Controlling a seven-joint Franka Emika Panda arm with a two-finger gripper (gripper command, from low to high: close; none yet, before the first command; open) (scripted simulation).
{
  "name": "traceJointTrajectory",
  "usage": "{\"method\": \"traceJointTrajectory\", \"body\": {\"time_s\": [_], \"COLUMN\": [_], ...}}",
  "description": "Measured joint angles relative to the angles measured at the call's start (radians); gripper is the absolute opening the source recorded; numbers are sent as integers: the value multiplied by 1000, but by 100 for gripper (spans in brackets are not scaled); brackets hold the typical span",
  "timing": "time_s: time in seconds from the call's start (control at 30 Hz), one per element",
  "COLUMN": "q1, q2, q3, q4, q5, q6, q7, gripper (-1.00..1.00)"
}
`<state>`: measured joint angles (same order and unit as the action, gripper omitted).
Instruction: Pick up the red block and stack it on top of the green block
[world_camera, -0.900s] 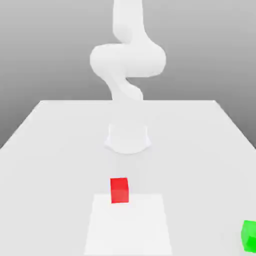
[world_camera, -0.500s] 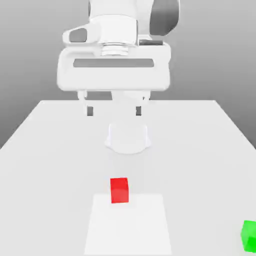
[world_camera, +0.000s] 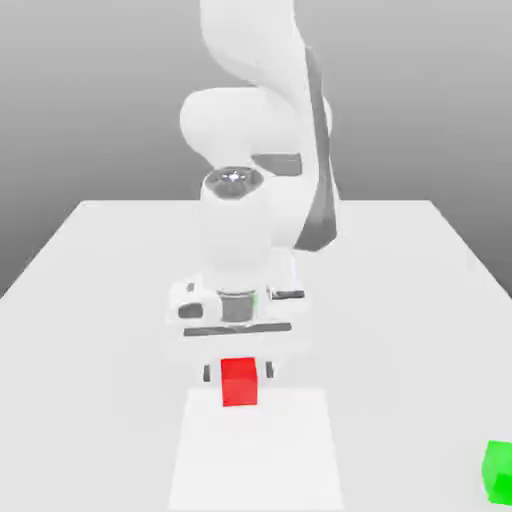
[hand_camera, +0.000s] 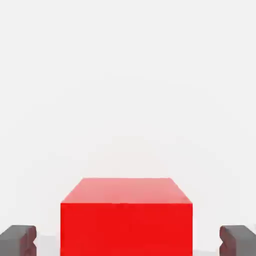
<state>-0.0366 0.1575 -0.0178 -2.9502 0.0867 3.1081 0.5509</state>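
While the arm is lowered over the table (world_camera: 100, 300):
Jaws: spread, one finger (hand_camera: 17, 240) either side of the red block (world_camera: 238, 382), not touching.
Green block (world_camera: 497, 470): well apart, at exterior view's right.

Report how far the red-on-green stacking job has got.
Done: the end effector is down at the red block, its fingers standing open on either side with gaps showing. In hand: closing on the block, which sits on the table, not yet gripped. Left: grip, lift, carry to the green block at the exterior view's right, and set it on top.
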Motion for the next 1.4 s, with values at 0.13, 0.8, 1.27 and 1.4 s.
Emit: {"method": "traceJointTrajectory", "body": {"time_s": [0.13, 0.8, 1.27, 1.4], "q1": [0, 142, 339, 366], "q2": [0, -149, 178, 272], "q3": [0, 79, 285, 258], "q4": [0, 259, 728, 743], "q5": [-3, -196, -243, -285], "q6": [-1, -407, -570, -492], "q7": [3, -112, -457, -435], "gripper": [-100, -100, -100, 100]}}
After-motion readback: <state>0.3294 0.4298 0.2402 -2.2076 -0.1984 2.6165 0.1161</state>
